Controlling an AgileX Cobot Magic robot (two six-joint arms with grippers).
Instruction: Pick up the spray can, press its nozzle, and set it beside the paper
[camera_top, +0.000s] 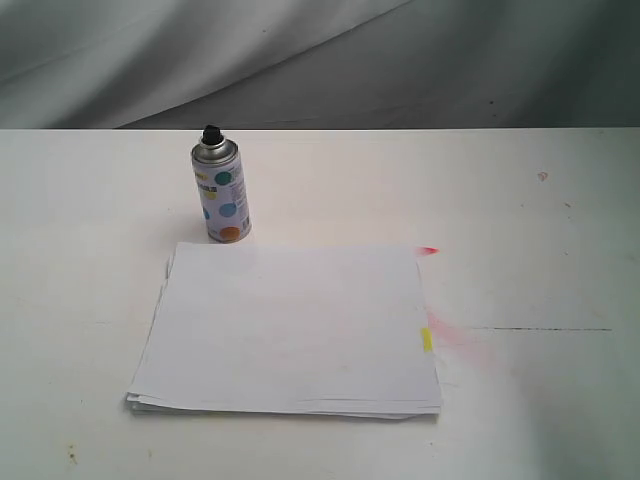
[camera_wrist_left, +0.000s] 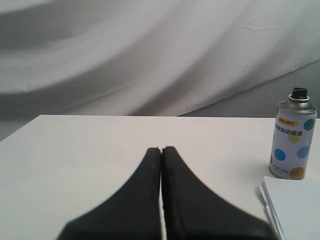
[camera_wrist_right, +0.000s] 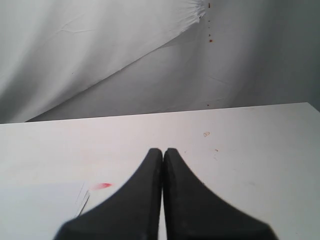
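The left tool (camera_wrist_left: 161, 150) is shut on nothing, well above the table (camera_wrist_left: 75, 150); the right tool (camera_wrist_right: 163, 150) is the same. In the exterior view the can (camera_top: 221, 192) stands upright, upper left of centre, just above the paper (camera_top: 290, 325), nozzle (camera_top: 211, 133) uppermost. Pickup looks unstarted: next, the left tool should open wide and close round the can's body.

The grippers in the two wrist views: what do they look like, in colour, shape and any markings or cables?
The left gripper and the right gripper look alike: two matte black fingers each, broad near the camera and curving in to narrow rounded tips. No cables, labels or markings show. The arms themselves appear in no view.
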